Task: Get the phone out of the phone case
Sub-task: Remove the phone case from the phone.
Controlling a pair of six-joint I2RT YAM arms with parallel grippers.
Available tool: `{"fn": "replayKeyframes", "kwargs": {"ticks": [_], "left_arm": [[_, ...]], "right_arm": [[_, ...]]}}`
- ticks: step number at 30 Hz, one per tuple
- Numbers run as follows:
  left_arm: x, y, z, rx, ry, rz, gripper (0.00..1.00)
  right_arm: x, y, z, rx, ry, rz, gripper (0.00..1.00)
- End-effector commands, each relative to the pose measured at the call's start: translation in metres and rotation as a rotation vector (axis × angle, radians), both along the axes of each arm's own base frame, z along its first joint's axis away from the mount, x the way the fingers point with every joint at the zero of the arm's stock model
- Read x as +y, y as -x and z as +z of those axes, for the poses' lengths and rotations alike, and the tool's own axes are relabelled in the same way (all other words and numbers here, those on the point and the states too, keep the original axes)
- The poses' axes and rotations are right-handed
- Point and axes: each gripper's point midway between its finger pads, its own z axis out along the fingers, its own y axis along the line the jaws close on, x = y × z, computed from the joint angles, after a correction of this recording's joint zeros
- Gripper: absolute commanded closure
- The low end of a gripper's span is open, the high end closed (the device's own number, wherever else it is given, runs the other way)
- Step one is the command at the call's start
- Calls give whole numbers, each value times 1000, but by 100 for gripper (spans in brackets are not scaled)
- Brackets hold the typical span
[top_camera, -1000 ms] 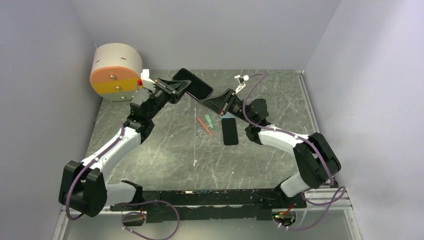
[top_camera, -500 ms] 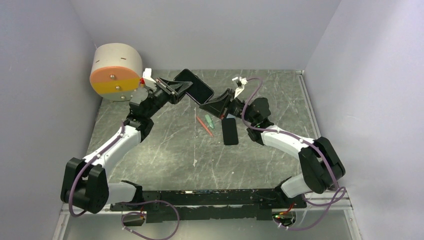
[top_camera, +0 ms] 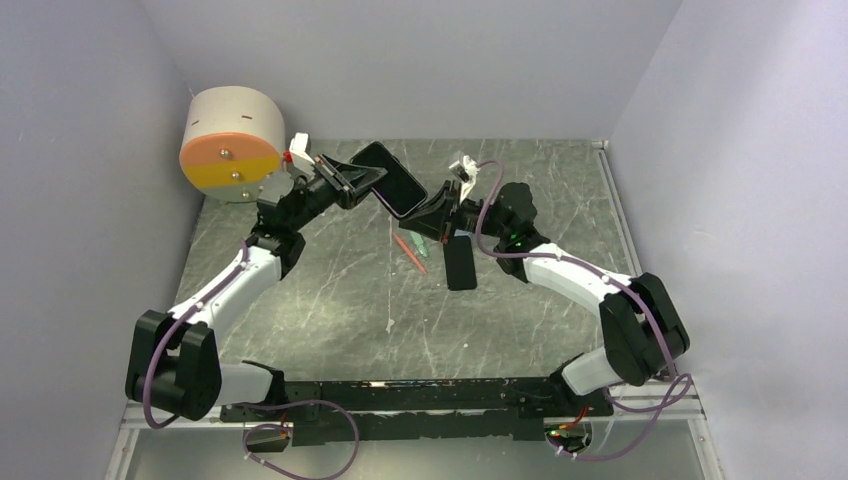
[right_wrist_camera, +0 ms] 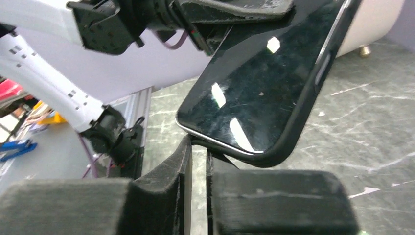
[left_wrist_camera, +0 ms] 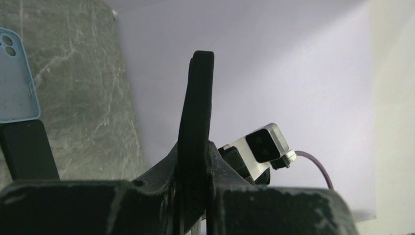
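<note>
A black phone [top_camera: 388, 178] in its black phone case [right_wrist_camera: 296, 122] hangs tilted above the table's far middle. My left gripper [top_camera: 352, 178] is shut on one end of the case, which shows edge-on [left_wrist_camera: 195, 112] between my jaws in the left wrist view. In the right wrist view the glossy screen [right_wrist_camera: 264, 78] faces the camera, and a silver phone edge shows along its lower-left side. My right gripper [top_camera: 430, 212] is shut, with only a thin gap, its fingertips [right_wrist_camera: 198, 145] touching the lower corner. I cannot tell whether they pinch the case lip.
A second black phone [top_camera: 459, 263] lies flat on the grey marbled table [top_camera: 330, 300], with a light blue case [left_wrist_camera: 14, 78] and a red pen [top_camera: 410, 252] beside it. A cream drum with an orange and yellow face [top_camera: 230, 145] stands at the far left. Walls close in on three sides.
My right gripper has moved down to the phone's lower corner and closed. The left gripper has kept its hold, shifting the phone slightly.
</note>
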Motion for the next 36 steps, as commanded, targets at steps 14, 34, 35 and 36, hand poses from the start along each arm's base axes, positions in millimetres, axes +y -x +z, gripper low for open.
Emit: {"fn": "replayKeyframes", "kwargs": {"ticks": [14,34,35,36], "left_arm": [[3,47,27,-258,-163,-396,97],[3,62,37,-350,-228,-474,98],[2,63,37,-351,-227,-478,97],[2,64,38,-354,-226,-482,97]], "right_arm": [[-38,30,18,53,75,102,29],[-10,39,51,66,32,262,36],[-9,39,51,66,34,264,37],[-8,39,50,64,37,267,38]]}}
